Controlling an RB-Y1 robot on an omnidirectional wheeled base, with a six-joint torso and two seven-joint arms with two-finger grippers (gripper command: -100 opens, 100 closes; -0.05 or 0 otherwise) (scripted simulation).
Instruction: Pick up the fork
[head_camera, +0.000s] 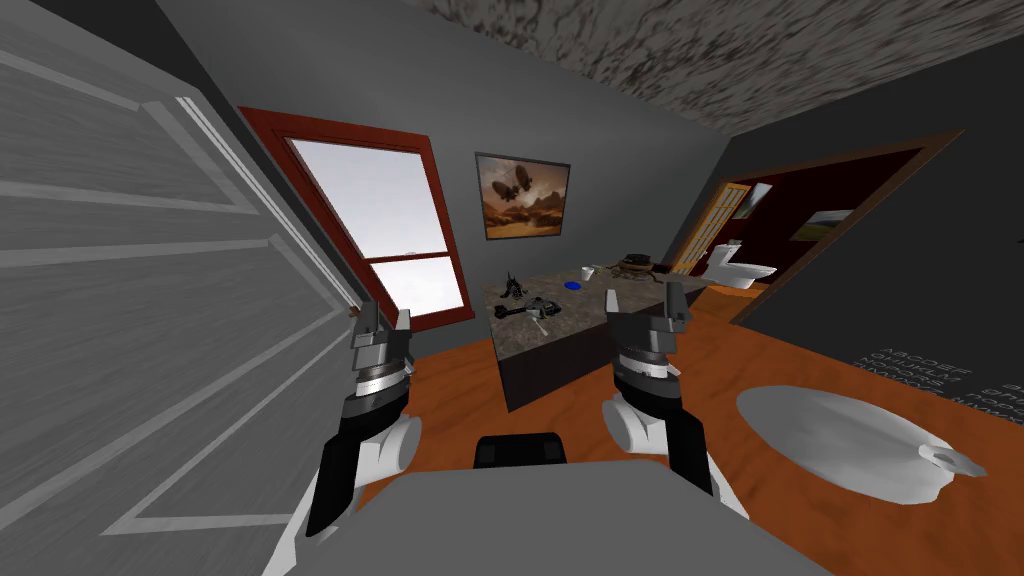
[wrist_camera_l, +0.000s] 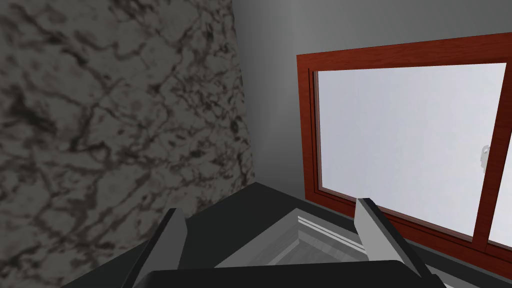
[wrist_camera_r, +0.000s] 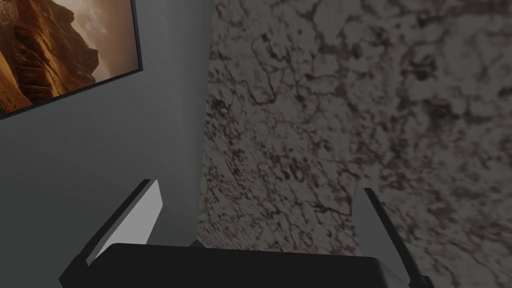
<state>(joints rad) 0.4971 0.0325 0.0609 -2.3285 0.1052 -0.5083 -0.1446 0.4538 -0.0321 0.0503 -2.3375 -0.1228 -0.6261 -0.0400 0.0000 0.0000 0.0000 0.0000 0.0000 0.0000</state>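
Since the mottled grey, stone-topped table (head_camera: 580, 312) on its dark base stands well ahead of me across the orange wooden floor (head_camera: 450, 375), the approach is where things could go wrong. The grey panelled door (head_camera: 150, 300) is close on my left, just beside the left tool (head_camera: 384, 325), so a turn of the base or a swing of that arm might knock it.

The thin pale fork (head_camera: 541, 322), as I judge it, is the small light sliver near the table's front edge, touching or just beside a dark angular gadget (head_camera: 522, 308); it is too small to be sure. A reach from a poor angle could catch the gadget instead or push the fork off the edge. Thin blade fingers may also slip on something lying so flat.

Both tools are raised in front of the chest, touching nothing. The left tool's fingers stand wide apart with nothing between them. The right tool (head_camera: 643, 303) is likewise spread wide and empty, pointing up and away from the table.
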